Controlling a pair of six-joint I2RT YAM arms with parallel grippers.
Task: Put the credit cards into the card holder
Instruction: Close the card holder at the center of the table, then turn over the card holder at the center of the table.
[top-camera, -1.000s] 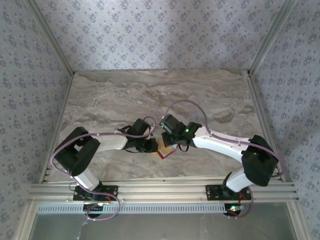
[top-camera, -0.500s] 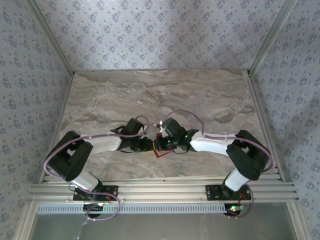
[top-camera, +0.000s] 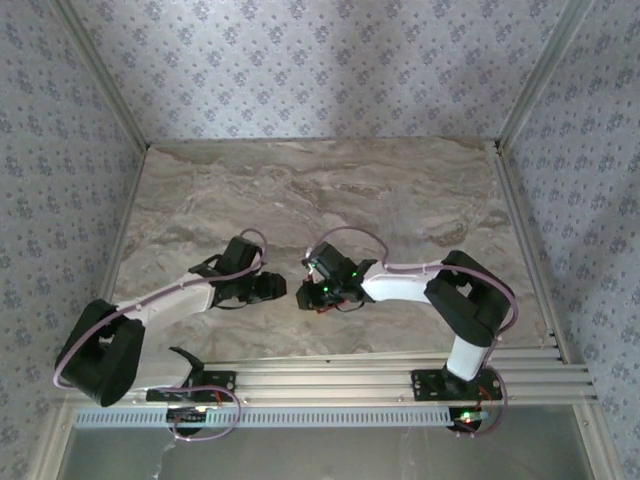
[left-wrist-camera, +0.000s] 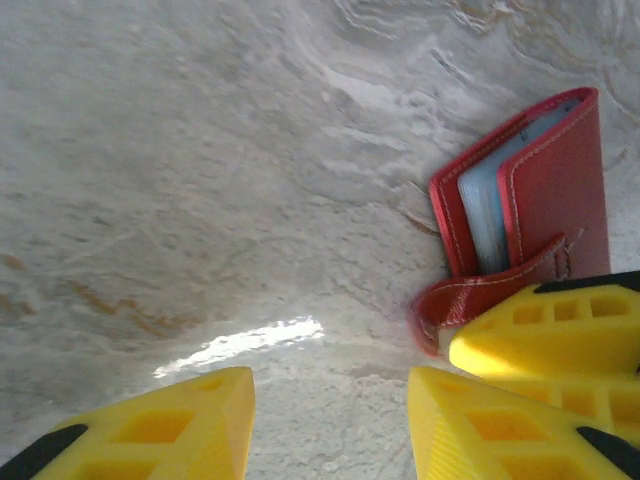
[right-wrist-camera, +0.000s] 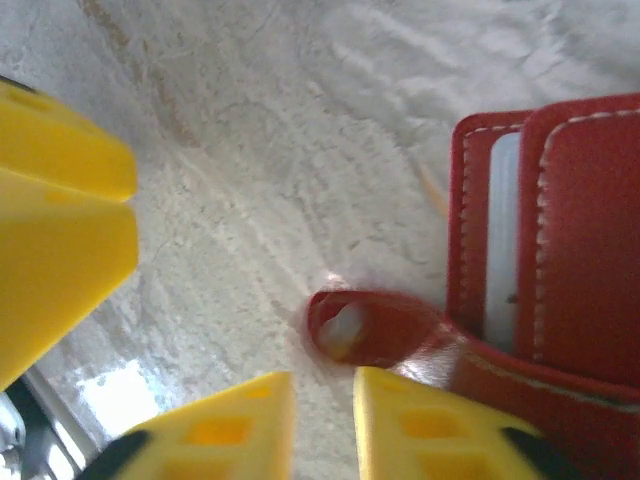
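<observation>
1. Card holder (left-wrist-camera: 555, 190): lies flat on the desk (top-camera: 330, 190), near the front edge and about midway across. It is folded but not fastened. From above, a red sliver of it (top-camera: 322, 307) shows under the right hand.
2. Contents: a pale grey-blue card (left-wrist-camera: 485, 215) sits between the red leaves, with its edge exposed. The right wrist view shows the same card edge (right-wrist-camera: 503, 240).
3. Strap (right-wrist-camera: 360, 335): curls loose off the holder's corner onto the desk, its pale clasp facing up.
4. Right hand (right-wrist-camera: 322, 400): jaws slightly apart with bare desk between them, gripping nothing. It is just beside the strap. One of its yellow fingers (left-wrist-camera: 545, 340) covers the holder's near corner in the left wrist view; contact cannot be confirmed.
5. Left hand (left-wrist-camera: 330, 400): jaws partly open and empty, just beside the holder's open edge. From above, the left hand (top-camera: 283, 290) and right hand (top-camera: 308, 296) face each other closely across bare desk.
6. Surroundings: an aluminium rail (top-camera: 320, 380) runs along the front of the desk, and patterned walls (top-camera: 320, 70) enclose the other three sides. Lilac cables (top-camera: 345, 235) loop over both arms.
</observation>
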